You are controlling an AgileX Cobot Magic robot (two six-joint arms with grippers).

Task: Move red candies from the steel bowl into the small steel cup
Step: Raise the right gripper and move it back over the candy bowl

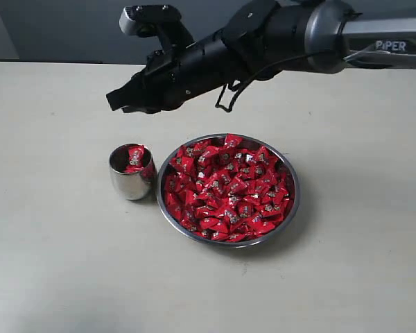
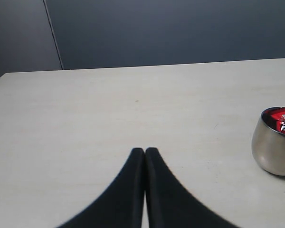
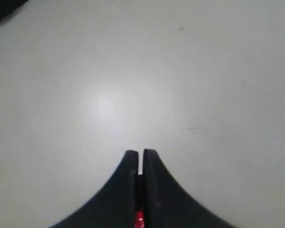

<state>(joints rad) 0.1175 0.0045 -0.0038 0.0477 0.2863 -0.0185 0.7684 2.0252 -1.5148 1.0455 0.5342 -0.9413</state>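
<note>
The bowl [image 1: 296, 201] sits on the pale desk [image 1: 55, 263], heaped to the rim with red candies [image 1: 229, 187]. The cup [image 1: 128, 184] stands upright just beside the bowl, on its left in the exterior view, close to it but with a slim gap between the two. A few more candies lie inside the cup, their wrappers showing at its mouth.

The right arm reaches across from the right of the exterior view and hangs in the air. Its right claw [image 1: 116, 100] is above the desk, higher than the cup and a little beyond it, touching nothing on the desk. In the right wrist view, its two black fingers [image 3: 130, 164] stand almost together, with only a thin slit between them. A speck of red shows low in that slit. Whether it is a candy caught there or something seen through the gap cannot be told.

The left claw [image 2: 145, 152] is fully closed, its tips pressed together and holding nothing. It hovers over bare desk, well apart from the cup, which shows at the edge of the left wrist view.
</note>
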